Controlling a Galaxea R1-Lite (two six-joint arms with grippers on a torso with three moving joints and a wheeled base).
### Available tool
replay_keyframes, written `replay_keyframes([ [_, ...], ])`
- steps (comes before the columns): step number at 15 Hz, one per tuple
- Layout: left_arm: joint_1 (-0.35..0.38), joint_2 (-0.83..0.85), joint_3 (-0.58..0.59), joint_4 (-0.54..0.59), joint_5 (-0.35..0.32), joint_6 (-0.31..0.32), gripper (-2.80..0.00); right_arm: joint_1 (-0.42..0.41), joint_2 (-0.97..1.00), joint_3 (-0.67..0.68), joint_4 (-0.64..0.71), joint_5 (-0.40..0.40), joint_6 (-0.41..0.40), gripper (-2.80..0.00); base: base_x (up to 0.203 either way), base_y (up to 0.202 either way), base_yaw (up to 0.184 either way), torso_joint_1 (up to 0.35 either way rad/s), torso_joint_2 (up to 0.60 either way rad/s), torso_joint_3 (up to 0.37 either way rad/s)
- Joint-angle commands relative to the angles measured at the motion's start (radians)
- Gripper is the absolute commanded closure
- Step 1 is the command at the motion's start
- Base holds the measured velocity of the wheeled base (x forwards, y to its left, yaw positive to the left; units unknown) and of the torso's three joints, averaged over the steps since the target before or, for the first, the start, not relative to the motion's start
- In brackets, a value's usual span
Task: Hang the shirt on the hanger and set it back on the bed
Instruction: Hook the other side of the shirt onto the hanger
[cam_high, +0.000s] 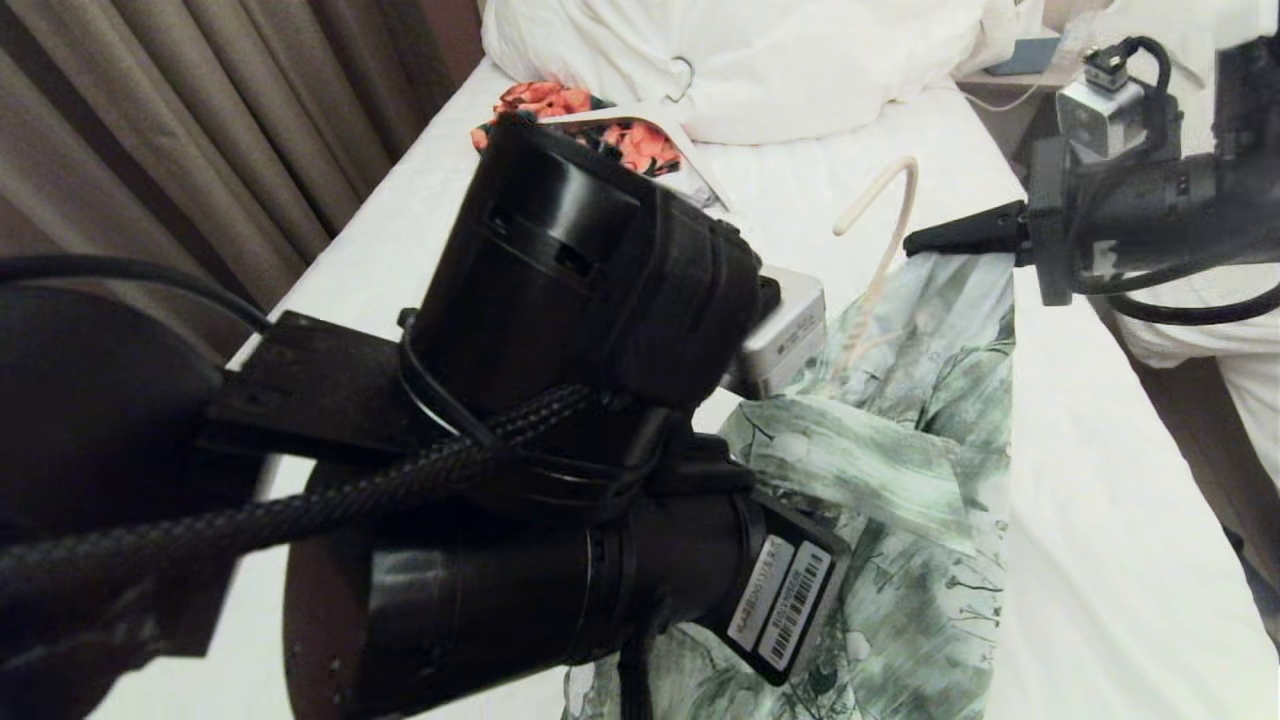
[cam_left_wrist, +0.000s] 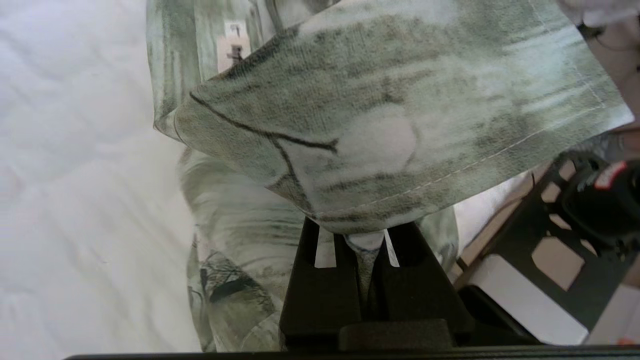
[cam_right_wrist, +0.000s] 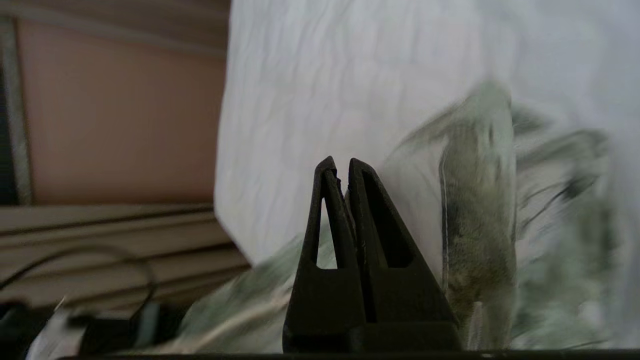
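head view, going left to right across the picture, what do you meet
curtain → left arm → orange-red floral garment → hanger hook, poking out of the shirt → right gripper, shut on the shirt's top edge

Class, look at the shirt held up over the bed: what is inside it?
The cream hanger: its hook sticks out of the top of the shirt. The fabric covers the hanger's frame, so its position inside cannot be seen.
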Motion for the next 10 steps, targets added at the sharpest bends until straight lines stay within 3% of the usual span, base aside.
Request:
replay_keyframes([
  [1, 0.020, 0.001, -0.010, 0.000, 0.003, -0.003, 0.00, 0.038, -0.071, -0.001, 0.028, 0.004, 0.005, 0.00, 0.000, 0.000, 0.000, 0.000, 0.00, 0.000],
  [5, 0.015, -0.006, -0.015, -0.014, -0.004, -0.026, 0.00, 0.116, -0.128, 0.003, 0.053, 0.005, 0.018, 0.00, 0.000, 0.000, 0.000, 0.000, 0.00, 0.000],
  [8, 0.009, -0.008, -0.012, -0.075, -0.010, -0.055, 0.00, 0.159, -0.132, 0.005, 0.056, 0.006, 0.018, 0.00, 0.000, 0.000, 0.000, 0.000, 0.00, 0.000],
  [10, 0.009, -0.006, 0.004, -0.173, -0.010, -0.079, 0.00, 0.211, -0.147, 0.011, 0.091, 0.006, 0.018, 0.00, 0.000, 0.000, 0.000, 0.000, 0.00, 0.000],
])
